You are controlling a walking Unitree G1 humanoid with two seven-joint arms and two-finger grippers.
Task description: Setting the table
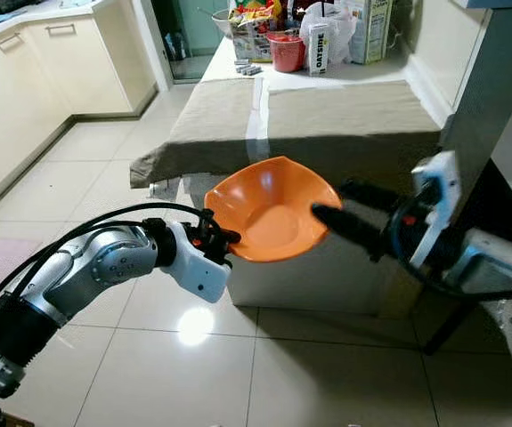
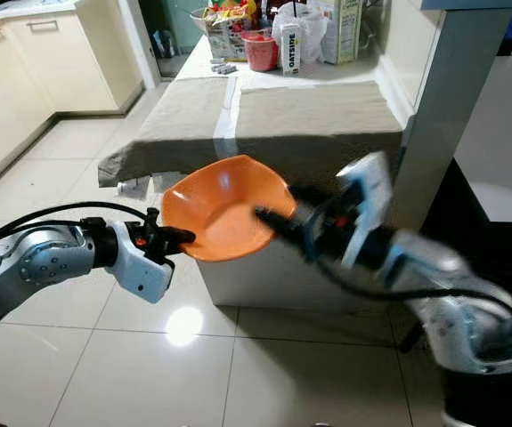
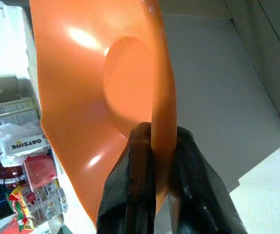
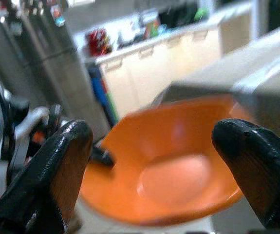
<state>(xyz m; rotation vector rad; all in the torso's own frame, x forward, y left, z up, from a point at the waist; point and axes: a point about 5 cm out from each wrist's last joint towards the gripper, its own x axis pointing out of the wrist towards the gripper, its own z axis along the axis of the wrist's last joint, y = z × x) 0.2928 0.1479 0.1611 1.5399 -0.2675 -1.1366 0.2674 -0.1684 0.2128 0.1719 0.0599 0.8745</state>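
L gripper (image 1: 224, 238) is clenched on the left rim of an orange bowl (image 1: 272, 210), one black finger each side of the rim in the L wrist view, where the bowl (image 3: 101, 92) is seen edge-on. Bowl is held in the air in front of the robot, just short of the near edge of the table (image 1: 327, 120), tilted so its hollow faces up and toward the camera. R gripper (image 1: 349, 206) is at the bowl's right side w/ fingers spread wide apart: one finger lies over the right rim, the other is above and to the right, off the bowl. In the R wrist view both fingertips (image 4: 64, 151) frame the bowl (image 4: 178, 161) w/ a clear gap, nothing pinched; view is blurred. Table has two brown-grey mats (image 1: 345, 111) side by side w/ a white strip between them. At the far end: a red cup (image 1: 287, 52), a white box marked OATSIDE (image 1: 320, 46), a tall carton (image 1: 371, 28) and other packets too small to make out. Cream cabinets (image 1: 33, 80) on the far left, tiled floor (image 1: 264, 365) below.
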